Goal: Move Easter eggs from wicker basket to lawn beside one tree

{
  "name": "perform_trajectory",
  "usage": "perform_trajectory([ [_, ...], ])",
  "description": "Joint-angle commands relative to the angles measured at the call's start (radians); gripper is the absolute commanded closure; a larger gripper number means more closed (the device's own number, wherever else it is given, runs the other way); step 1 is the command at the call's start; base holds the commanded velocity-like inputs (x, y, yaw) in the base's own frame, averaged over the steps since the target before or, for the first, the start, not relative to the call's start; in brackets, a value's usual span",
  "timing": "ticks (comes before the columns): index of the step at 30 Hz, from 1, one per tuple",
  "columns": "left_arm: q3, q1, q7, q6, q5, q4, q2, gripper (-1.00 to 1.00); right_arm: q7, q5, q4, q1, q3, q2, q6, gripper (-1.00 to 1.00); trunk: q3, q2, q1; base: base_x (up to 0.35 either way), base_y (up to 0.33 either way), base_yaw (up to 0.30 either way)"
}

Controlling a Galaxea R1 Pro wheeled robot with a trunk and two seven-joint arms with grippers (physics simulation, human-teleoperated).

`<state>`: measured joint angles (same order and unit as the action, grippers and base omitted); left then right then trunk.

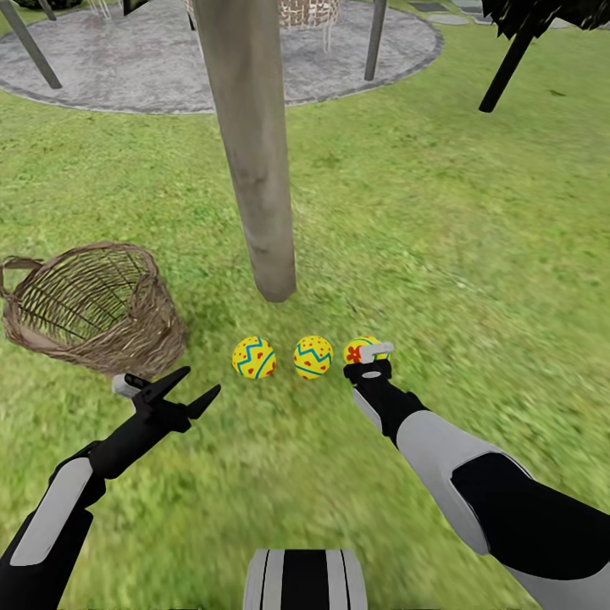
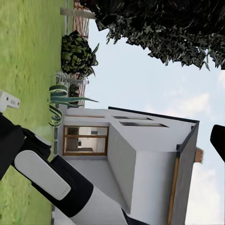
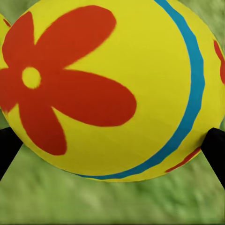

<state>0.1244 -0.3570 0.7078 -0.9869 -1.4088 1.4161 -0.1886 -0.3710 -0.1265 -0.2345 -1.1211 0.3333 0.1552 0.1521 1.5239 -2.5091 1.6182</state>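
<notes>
Three Easter eggs [image 1: 313, 357] are seen in a row on the lawn [image 1: 440, 254] just before the tree [image 1: 254, 161], the wicker basket [image 1: 89, 307] standing emptied beside it. The right tool [image 1: 366, 359] straddles the third egg [image 3: 108, 89]; whether it grips cannot be told. Fingers should be spread fully, then lifted straight. The left tool [image 1: 188, 390] gapes empty.

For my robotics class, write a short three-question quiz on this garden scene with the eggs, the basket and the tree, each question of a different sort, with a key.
1. True or false: an Easter egg lies inside the wicker basket.
2. How many Easter eggs lie on the lawn near the tree trunk?
3. Which pincer is at the egg with the red flower? A) left pincer B) right pincer

Key
1. False: the basket stands upright and no egg shows in it.
2. Three, in a row.
3. B; the right wrist view shows a finger either side of that egg, contact unclear.
</notes>
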Motion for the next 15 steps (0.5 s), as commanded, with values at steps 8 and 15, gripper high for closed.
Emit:
perform_trajectory([
  [8,0.000,0.000,0.004,-0.004,0.000,0.000,0.000,-1.00,-0.006,-0.009,-0.002,0.000,0.009,-0.002,0.006,1.00,0.001,0.000,0.000,0.185,-0.028,0.000],
  [15,0.000,0.000,0.004,-0.004,0.001,0.003,0.001,-1.00,-0.006,-0.007,-0.002,0.000,0.008,-0.002,0.006,1.00,0.016,-0.001,0.002,0.022,-0.004,0.000],
])
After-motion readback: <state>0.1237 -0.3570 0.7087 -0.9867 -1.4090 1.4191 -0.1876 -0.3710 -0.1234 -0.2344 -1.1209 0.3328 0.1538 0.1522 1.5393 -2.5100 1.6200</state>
